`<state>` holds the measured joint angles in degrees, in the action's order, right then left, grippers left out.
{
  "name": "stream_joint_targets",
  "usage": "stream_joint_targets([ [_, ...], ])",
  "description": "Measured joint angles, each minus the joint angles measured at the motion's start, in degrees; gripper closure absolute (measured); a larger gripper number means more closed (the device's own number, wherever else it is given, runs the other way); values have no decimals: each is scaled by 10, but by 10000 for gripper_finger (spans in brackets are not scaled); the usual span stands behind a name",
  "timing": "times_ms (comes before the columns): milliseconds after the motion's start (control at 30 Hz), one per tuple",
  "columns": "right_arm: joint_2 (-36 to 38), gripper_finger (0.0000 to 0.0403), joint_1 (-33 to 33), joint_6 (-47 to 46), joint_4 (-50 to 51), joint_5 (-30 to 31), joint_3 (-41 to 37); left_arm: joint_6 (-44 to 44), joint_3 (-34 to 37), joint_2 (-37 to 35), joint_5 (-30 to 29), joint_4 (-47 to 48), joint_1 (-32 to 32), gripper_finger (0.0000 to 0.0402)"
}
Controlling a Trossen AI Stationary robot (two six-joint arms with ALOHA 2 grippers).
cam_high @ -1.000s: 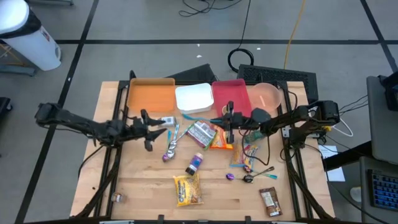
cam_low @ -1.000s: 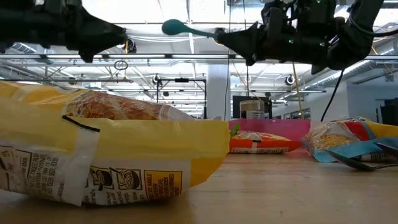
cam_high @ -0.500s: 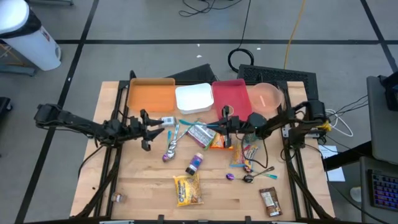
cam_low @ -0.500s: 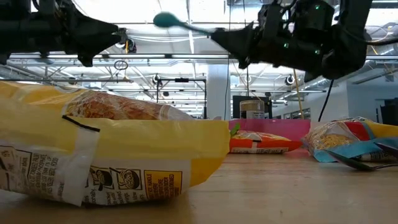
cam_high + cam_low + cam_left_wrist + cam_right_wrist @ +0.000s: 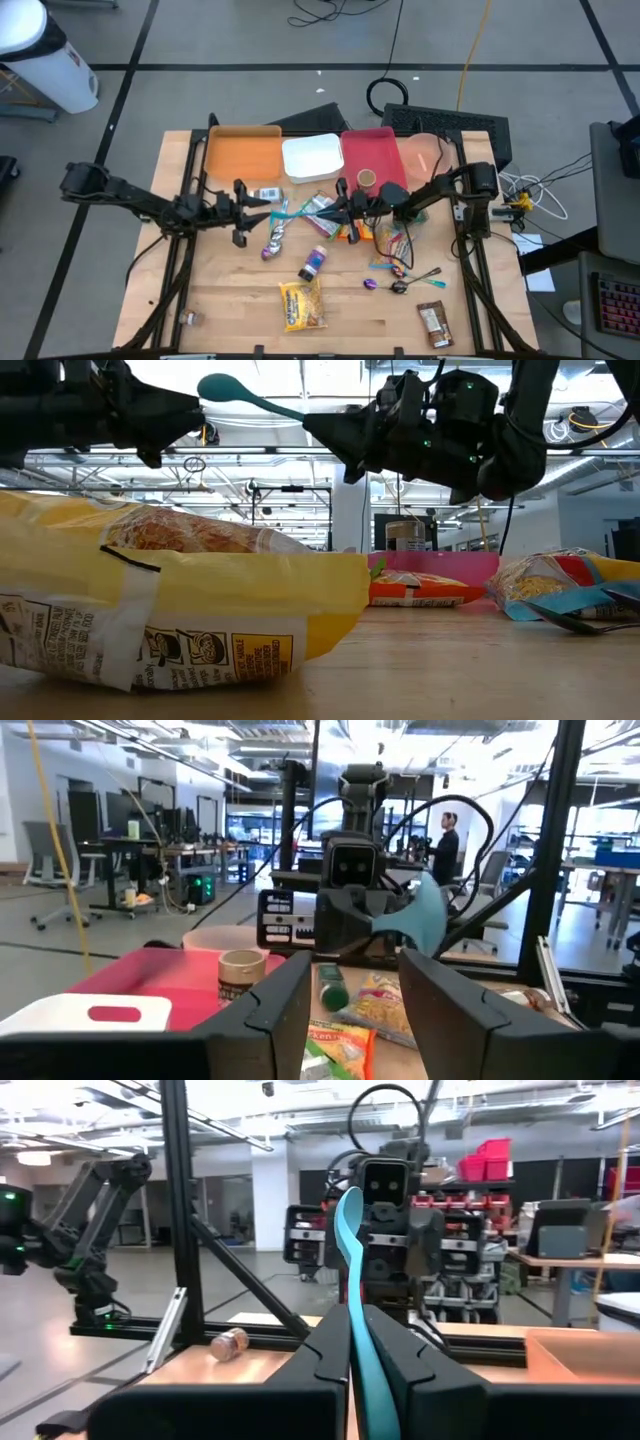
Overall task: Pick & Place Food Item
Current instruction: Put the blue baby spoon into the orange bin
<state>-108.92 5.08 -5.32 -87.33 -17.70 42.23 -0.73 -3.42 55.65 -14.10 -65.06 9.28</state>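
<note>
Midair, teal spoon (image 5: 300,207) between grippers.

A wooden table (image 5: 220,300) carries four trays (image 5: 243,152), scattered snack packets (image 5: 302,303) and utensils (image 5: 420,278).

The high view looks straight down on the whole table (image 5: 230,300). The low view sits at tabletop height, close behind a yellow bag (image 5: 170,600), facing the room. Each wrist view looks forward at the opposite arm.

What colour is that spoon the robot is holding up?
Teal; the spoon shows best in the right wrist view, clamped in the right pincer.
</note>
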Motion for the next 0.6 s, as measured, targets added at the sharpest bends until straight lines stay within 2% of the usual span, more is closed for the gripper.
stream_joint_targets([
  [133,0,400,2,2,4,-5,3,-1,-1,29,6,-29,-2,240],
  [367,1,400,5,2,4,-10,3,-1,-44,74,23,-24,-3,223],
  [600,1,400,5,1,6,-10,3,4,-73,120,54,-18,-4,236],
])
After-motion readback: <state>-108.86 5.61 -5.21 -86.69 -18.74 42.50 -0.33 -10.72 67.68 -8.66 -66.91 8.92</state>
